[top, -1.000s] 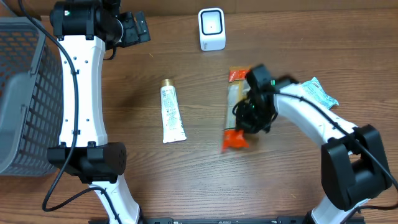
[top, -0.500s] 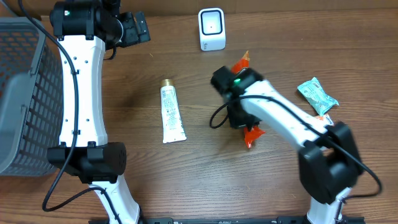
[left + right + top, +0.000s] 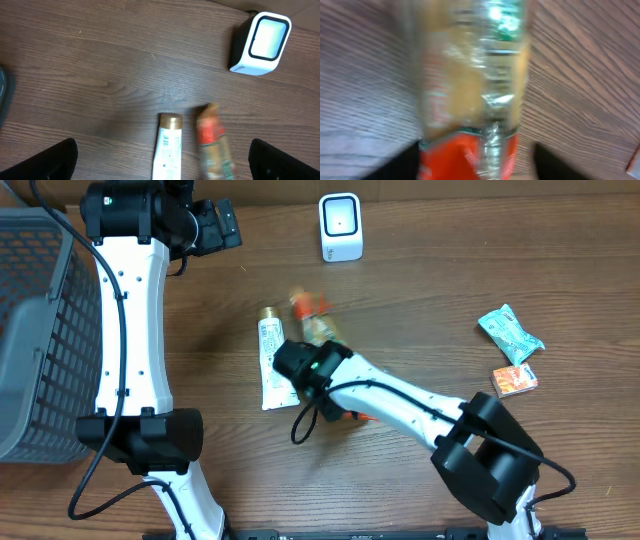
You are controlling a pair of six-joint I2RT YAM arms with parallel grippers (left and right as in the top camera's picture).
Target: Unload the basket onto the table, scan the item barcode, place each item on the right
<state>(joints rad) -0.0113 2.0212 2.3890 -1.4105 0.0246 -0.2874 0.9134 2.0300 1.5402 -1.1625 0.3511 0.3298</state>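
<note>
Seemingly slack, the right gripper (image 3: 475, 162) straddles the snack packet (image 3: 470, 85).
Packet runs lengthwise between its jaws; left gripper (image 3: 165, 160) gapes empty, farther off.

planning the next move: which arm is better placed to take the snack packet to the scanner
Right. Its gripper is right over the snack packet; the left gripper hangs far off, empty.

Mock shop checkout on a lab bench here: white barcode scanner (image 3: 340, 226) top centre, grey mesh basket (image 3: 35, 330) at the left edge, tube (image 3: 275, 365) and small packets (image 3: 510, 332) lying on the wood-grain table (image 3: 220, 470), robot arms (image 3: 130, 310) over it.
</note>
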